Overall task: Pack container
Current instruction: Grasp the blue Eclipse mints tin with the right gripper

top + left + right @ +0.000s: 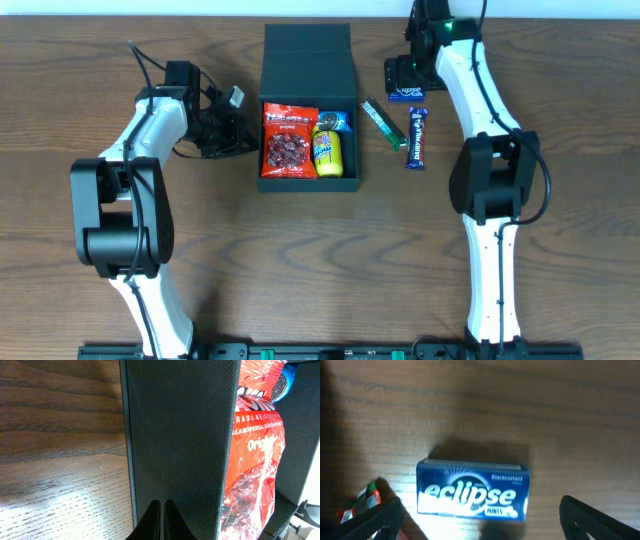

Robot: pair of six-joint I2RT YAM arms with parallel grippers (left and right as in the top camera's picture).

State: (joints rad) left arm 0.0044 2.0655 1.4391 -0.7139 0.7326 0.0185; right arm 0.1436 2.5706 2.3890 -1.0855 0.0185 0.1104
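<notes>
Left gripper [160, 519]: closed on nothing, tips together at the bottom of the left wrist view, just beside the outer wall of the container [177, 435]. Woven texture of that wall seen only here.

Right gripper [480, 505]: spread wide, one finger at each lower corner of the right wrist view, with the blue eclipse tin [472, 491] between them in the frame. Lettering legible only here.

Table [300, 260]: dark wood.

Container: mid-frame in the overhead view, lid flap lying open toward the upper edge.

Contents, shown whole only from overhead: red packet [289, 140] at left, yellow packet [327, 150] at right, blue round item [337, 122] above it.

Right of the box, on the wood: green stick [383, 123], dark blue bar [417, 137], then the tin under the right gripper at upper right.
</notes>
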